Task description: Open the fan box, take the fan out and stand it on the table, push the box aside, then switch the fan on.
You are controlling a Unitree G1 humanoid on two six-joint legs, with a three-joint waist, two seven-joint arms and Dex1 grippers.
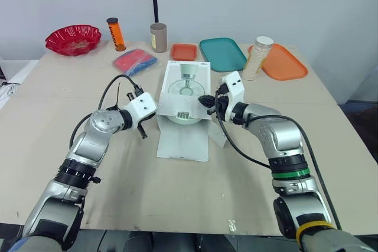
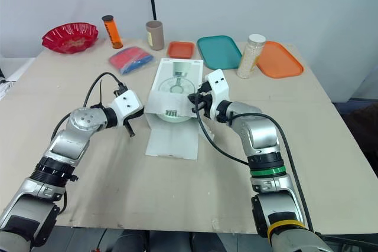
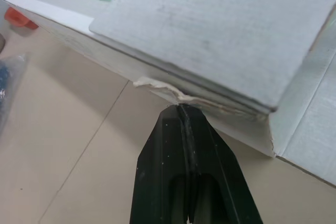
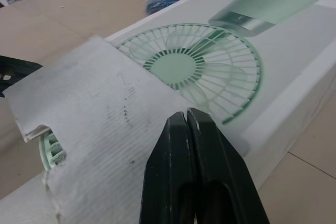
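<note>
Box (image 1: 188, 81) lies flat in the middle of the table (image 1: 118, 193), seen from the head camera with its open end toward the robot. The front flap (image 1: 183, 140) is spread on the tabletop before it. The top flap (image 1: 177, 105) is raised over the near end. The fan (image 1: 184, 118) sits inside, its pale green grille showing at the mouth, so it has yet to come out. The left gripper (image 1: 142, 129) hangs just beside the box's near left corner and the right gripper (image 1: 209, 104) is at its right edge. Together they bracket the opening, likely to steady the carton while the flaps are cleared. A teal tray (image 1: 222, 54), jar (image 1: 258, 57) and cup (image 1: 158, 37) stand well apart along the far side, out of the way.

In the left wrist view the two fingers (image 3: 163, 150) are pressed together with nothing between them. Their tips are at the torn lower edge of the box corner, touching it or nearly so. Closed like this they would serve as a brace or a prod, not a grasp.

In the right wrist view the fingers (image 4: 168, 171) are likewise together and empty, lying over the top flap; whether they rest on it I cannot tell. A bit of green grille peeks out beneath the flap's notched edge. I judge the opening step nearly done. Reaching in for the fan would call for one pair of fingers to part first.
</note>
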